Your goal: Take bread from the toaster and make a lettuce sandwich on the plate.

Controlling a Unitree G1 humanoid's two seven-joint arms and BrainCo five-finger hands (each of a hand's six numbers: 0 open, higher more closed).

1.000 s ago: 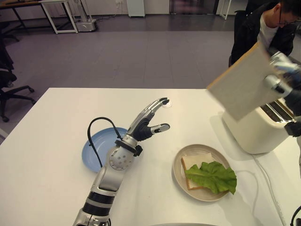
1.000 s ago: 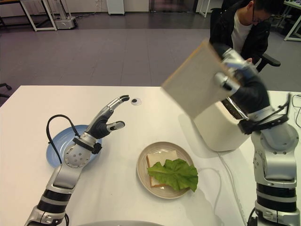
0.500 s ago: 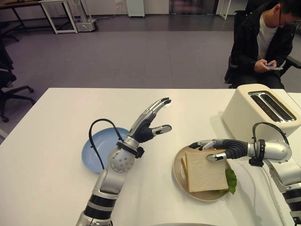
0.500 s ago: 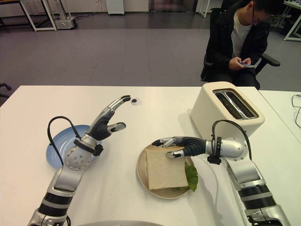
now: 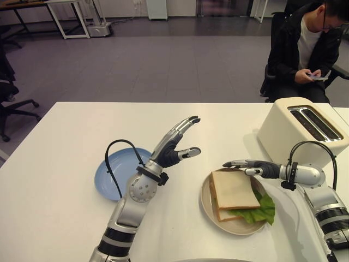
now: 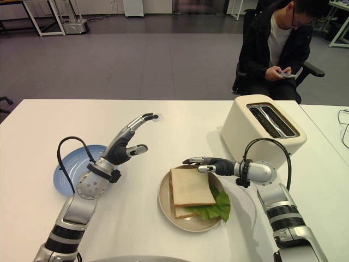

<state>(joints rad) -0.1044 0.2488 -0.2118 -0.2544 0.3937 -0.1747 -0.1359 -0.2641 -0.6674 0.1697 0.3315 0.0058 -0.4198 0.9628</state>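
White table (image 5: 65,164): top bread slice (image 5: 234,188) lies on lettuce (image 5: 263,210) on plate (image 5: 203,199); right hand (image 5: 255,167) at slice's far edge, fingers straight, holding nothing; left hand (image 5: 173,144) raised, fingers spread. We judge sandwich stacked; next move: lift right hand clear without nudging slice.

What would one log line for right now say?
sandwich: stacked on plate, lettuce inside | right robot hand: open, at plate's far rim | left robot hand: open, by blue plate

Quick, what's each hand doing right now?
Left hand: open, holding nothing.
Right hand: open, holding nothing, beside the top bread slice.
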